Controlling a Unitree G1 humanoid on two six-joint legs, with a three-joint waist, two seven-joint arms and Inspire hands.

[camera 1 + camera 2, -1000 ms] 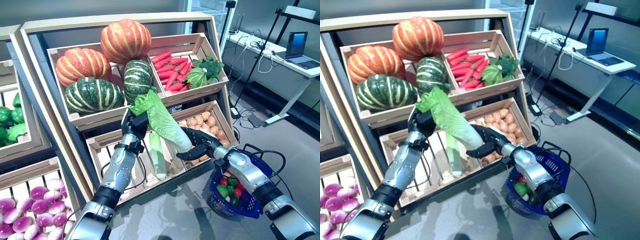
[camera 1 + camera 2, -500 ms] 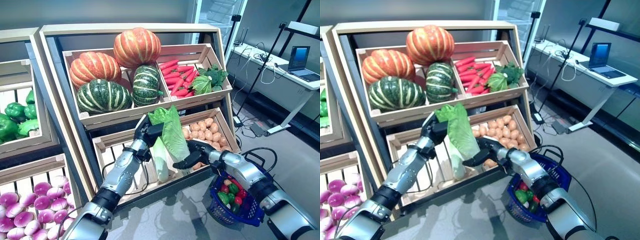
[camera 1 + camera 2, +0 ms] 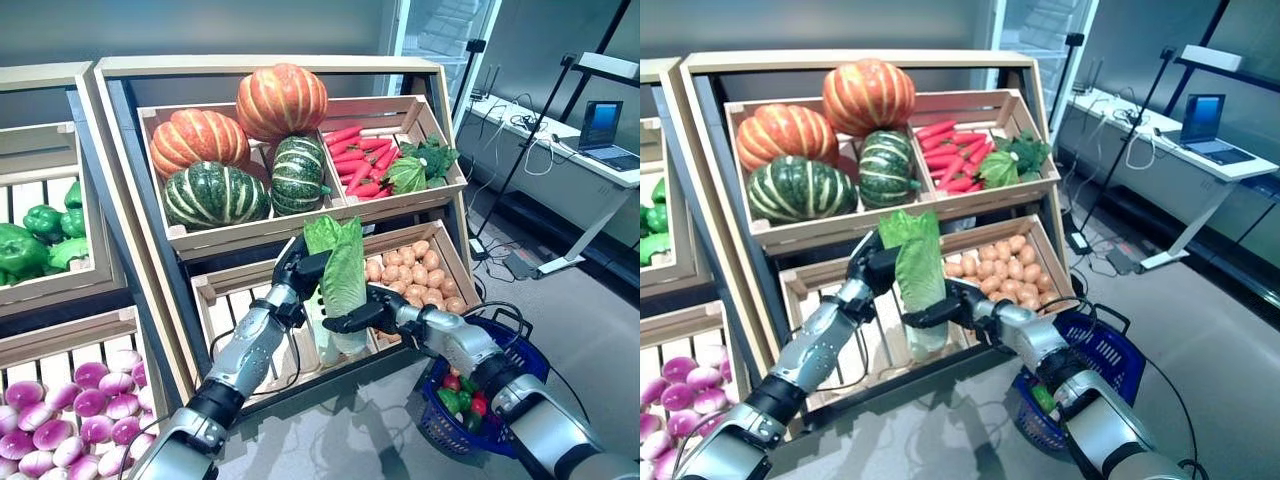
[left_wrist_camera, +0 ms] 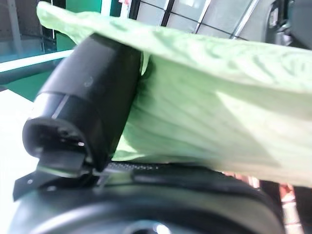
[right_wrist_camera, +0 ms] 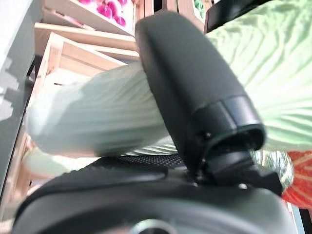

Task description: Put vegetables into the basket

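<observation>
Blue basket (image 3: 520, 350), lower right of frame, on the floor beneath your right arm, part-filled. Frame centre: lettuce (image 3: 343, 275), upright, gripped by your left hand (image 3: 303, 272) at the leaves, right hand (image 3: 358, 318) closing on it lower down. Behind: potato crate (image 3: 445, 262), pumpkins (image 3: 240, 150). Risk: leaves tearing if hands pull apart; dropping short of the basket.

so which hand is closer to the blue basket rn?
Right. The right hand is closing on the cabbage just left of the blue basket; the left hand holds the cabbage's other side, farther away.
</observation>
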